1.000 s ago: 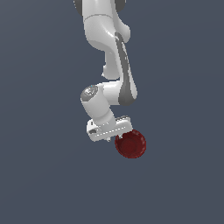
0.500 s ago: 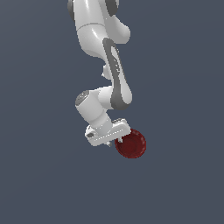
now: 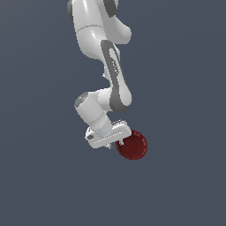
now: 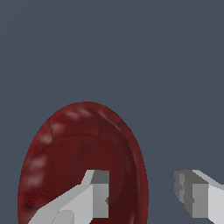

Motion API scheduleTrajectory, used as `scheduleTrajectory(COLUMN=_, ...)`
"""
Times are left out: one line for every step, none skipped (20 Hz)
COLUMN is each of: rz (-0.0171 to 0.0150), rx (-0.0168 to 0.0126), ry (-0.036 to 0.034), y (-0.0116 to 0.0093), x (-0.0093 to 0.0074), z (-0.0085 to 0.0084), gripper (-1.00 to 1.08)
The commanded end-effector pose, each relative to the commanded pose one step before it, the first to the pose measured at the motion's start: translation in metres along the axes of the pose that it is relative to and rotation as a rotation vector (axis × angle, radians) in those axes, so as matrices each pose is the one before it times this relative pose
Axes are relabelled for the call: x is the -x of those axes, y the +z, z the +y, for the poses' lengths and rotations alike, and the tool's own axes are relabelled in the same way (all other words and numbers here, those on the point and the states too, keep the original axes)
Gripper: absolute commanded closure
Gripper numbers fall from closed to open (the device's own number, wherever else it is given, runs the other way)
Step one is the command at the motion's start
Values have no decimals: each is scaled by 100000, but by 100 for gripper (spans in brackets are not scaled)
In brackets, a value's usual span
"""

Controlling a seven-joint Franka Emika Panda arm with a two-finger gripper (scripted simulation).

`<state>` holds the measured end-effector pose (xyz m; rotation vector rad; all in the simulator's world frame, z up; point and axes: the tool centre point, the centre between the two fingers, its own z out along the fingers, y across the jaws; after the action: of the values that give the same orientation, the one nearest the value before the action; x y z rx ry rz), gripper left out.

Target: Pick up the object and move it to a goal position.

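Observation:
The object is a small dark red round bowl (image 3: 133, 145) that rests on the plain grey ground. In the wrist view the bowl (image 4: 74, 148) fills the near part of the picture. My white gripper (image 3: 117, 142) hangs over the bowl's edge on the exterior view's left. It is open (image 4: 142, 192): one finger (image 4: 94, 192) reaches inside the bowl, while the other finger (image 4: 194, 192) is outside the rim with a clear gap to it. Neither finger visibly presses the rim.
Flat blue-grey ground (image 3: 185, 185) surrounds the bowl on all sides. No other object, container or marker shows in either view.
The arm's upper links have swung toward the exterior view's left, and the hand has sunk slightly and tilted over the bowl. The bowl has stayed in place.

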<state>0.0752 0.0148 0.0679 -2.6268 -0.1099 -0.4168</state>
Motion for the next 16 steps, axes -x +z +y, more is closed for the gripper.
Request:
scheduleTrajectory(rz=-13, rx=-89, ry=-24, y=420, x=18, z=-39, gripper=-20)
scheduleTrajectory(rz=39, rx=-29, ry=-3, y=298, x=-2, z=-6, gripper=-20)
scheduleTrajectory(rz=40, rx=-28, ry=-4, y=368, x=2, z=-6, gripper=-20)
scheduleTrajectory(rz=0, rx=0, ry=0, y=447, x=14, z=1, gripper=-20)
scheduleTrajectory(rz=60, rx=-33, ry=-11, y=355, x=6, z=-12, gripper=-20)
scheduleTrajectory(rz=0, rx=0, ry=0, y=321, x=16, z=1, gripper=-20)
scheduleTrajectory(rz=44, rx=-16, ry=-13, y=221, x=7, z=-11, gripper=-20)
scheduleTrajectory(rz=0, rx=0, ry=0, y=178, x=11, z=0, gripper=-20)
scheduleTrajectory(rz=0, rx=0, ry=0, y=107, x=7, z=0, gripper=-20)
scheduleTrajectory(rz=0, rx=0, ry=0, y=36, x=2, z=0, gripper=-20)
scheduleTrajectory(rz=0, rx=0, ry=0, y=0, x=0, z=0, gripper=108)
scheduleTrajectory(rz=0, rx=0, ry=0, y=0, x=0, z=0, gripper=108)
scheduleTrajectory(rz=0, rx=0, ry=0, y=0, x=0, z=0, gripper=108)
scheduleTrajectory(rz=0, rx=0, ry=0, y=0, x=0, z=0, gripper=108)
scheduleTrajectory(rz=0, rx=0, ry=0, y=0, x=0, z=0, gripper=108)
scheduleTrajectory(rz=0, rx=0, ry=0, y=0, x=0, z=0, gripper=108)
